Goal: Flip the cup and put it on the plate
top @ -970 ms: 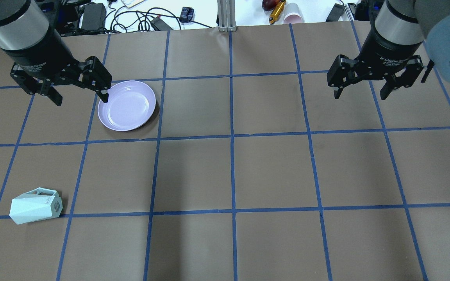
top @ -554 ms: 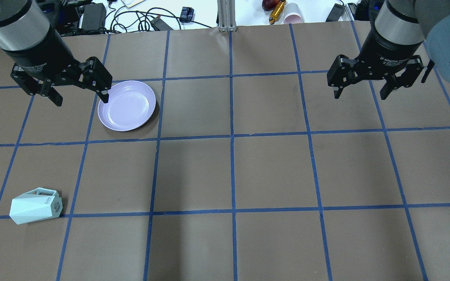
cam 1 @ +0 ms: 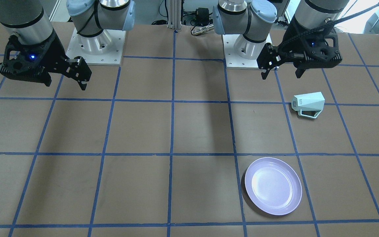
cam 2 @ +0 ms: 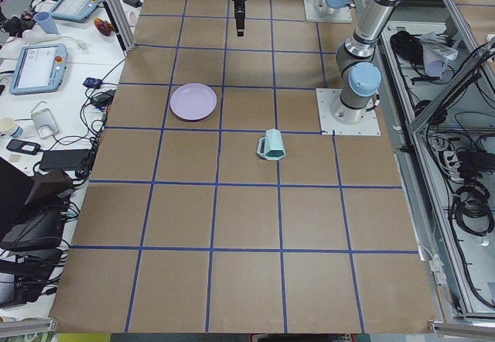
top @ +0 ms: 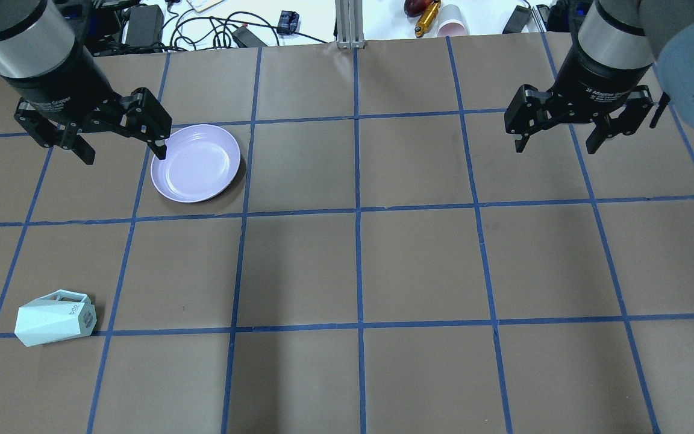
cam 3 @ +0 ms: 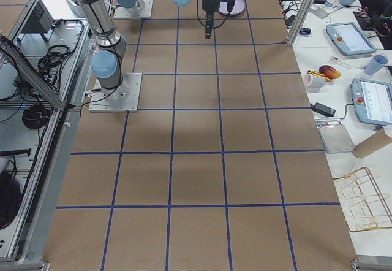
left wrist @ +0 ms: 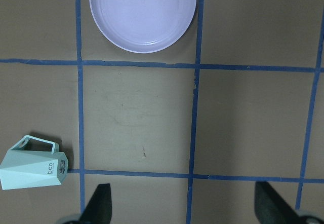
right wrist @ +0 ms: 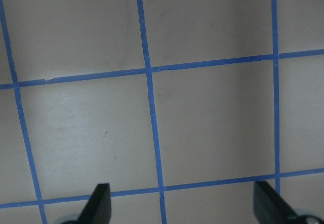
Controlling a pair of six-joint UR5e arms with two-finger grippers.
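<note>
The mint-green faceted cup (top: 55, 316) lies on its side near the table's front left, handle toward the far side; it also shows in the front view (cam 1: 308, 103) and the left wrist view (left wrist: 33, 168). The lavender plate (top: 196, 163) sits empty and flat, a grid square and a half beyond the cup, and shows in the front view (cam 1: 272, 186) and the left wrist view (left wrist: 143, 13). My left gripper (top: 124, 154) is open and empty, high above the table, left of the plate. My right gripper (top: 556, 146) is open and empty, high over the far right.
Brown paper with a blue tape grid covers the table (top: 359, 271). Cables, a pink cup (top: 452, 24) and small items lie beyond the far edge. The arm bases (cam 1: 95, 42) stand at the robot's side of the table.
The left gripper has shifted by a hair at most. The cup, the plate and the right gripper have not moved.
</note>
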